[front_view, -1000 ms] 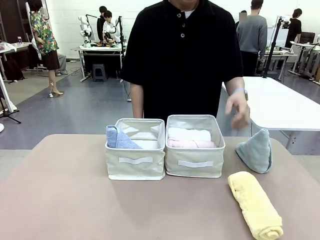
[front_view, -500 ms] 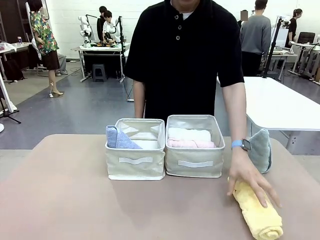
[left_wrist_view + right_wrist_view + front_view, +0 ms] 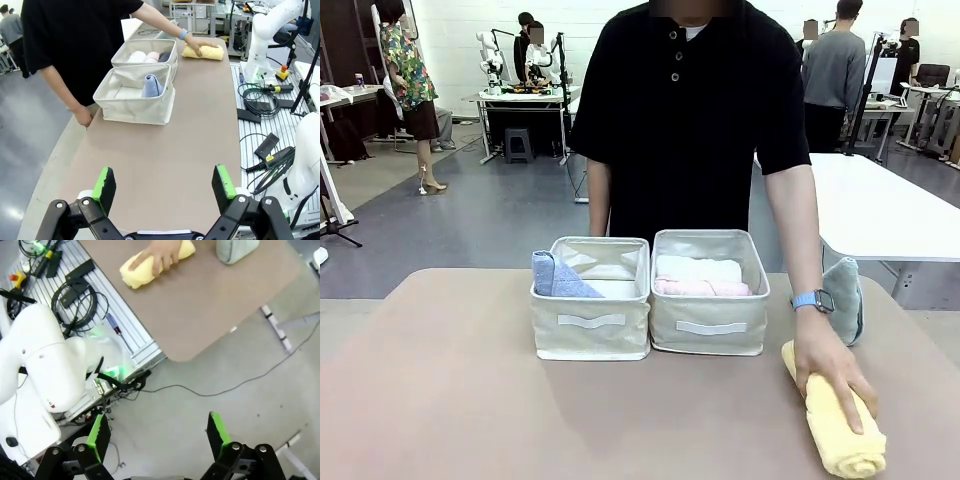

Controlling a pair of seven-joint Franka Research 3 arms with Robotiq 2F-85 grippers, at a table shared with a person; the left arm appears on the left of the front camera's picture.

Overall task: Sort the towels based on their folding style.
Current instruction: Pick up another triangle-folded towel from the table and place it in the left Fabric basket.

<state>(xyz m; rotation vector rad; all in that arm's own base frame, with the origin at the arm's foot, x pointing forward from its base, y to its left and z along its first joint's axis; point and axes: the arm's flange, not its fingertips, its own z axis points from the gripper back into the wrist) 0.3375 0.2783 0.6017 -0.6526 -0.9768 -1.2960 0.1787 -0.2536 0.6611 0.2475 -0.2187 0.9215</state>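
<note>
Counter (image 3: pixel 450 400) is carrying left basket (image 3: pixel 590 325) holding blue towel (image 3: pixel 552 275), right basket (image 3: pixel 710 325) holding white towel (image 3: pixel 698 268), pink towel (image 3: pixel 700 288). Hand (image 3: pixel 830 368) is pressing yellow towel (image 3: pixel 847 450), teal towel (image 3: pixel 847 300) sitting just behind. Left claw (image 3: pixel 164 182) and right claw (image 3: pixel 157 432) are hanging wide open, empty.

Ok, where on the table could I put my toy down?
The table is bare in front of the two baskets and left of them. Crowded on the right: a person's hand on the yellow towel, teal towel behind.
</note>
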